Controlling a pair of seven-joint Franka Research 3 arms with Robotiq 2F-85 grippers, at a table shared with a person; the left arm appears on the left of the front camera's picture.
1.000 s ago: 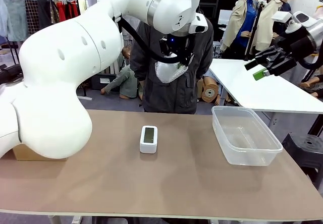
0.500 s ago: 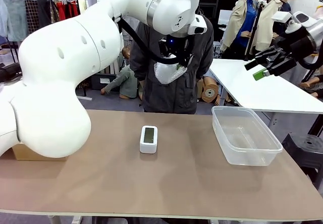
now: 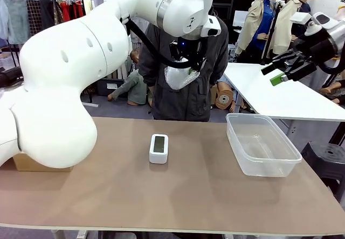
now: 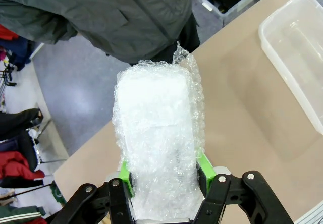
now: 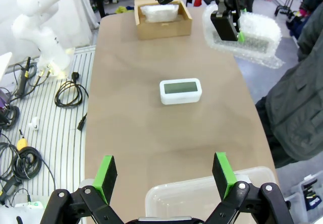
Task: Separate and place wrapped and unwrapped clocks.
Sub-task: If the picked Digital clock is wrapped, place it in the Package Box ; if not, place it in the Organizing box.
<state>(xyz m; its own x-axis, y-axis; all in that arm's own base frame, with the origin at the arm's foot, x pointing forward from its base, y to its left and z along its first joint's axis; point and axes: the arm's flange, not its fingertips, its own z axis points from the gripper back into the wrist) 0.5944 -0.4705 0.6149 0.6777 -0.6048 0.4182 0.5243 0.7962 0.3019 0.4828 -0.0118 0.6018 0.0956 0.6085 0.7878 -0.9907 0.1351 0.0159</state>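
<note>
Bubble-wrapped clock (image 4: 156, 113) clamped in left end effector (image 4: 164, 169) (high above table (image 3: 108, 196)), right end effector (image 5: 164, 171) spread, empty

The left arm (image 3: 70, 72) comes in from the left and bends high over the table (image 3: 188, 196). The left gripper (image 3: 183, 67) hangs above the far edge, clamped on a bubble-wrapped bundle (image 3: 180, 79) that dangles in front of a person's dark jacket (image 3: 215, 83). A bare clock (image 3: 158, 148) lies screen up mid-table, well apart from a clear tub (image 3: 269, 167) at the right. A box (image 3: 24, 164) peeks from behind the arm. The right gripper (image 3: 276, 73) hovers high at the right, fingers spread, holding nothing.
</note>
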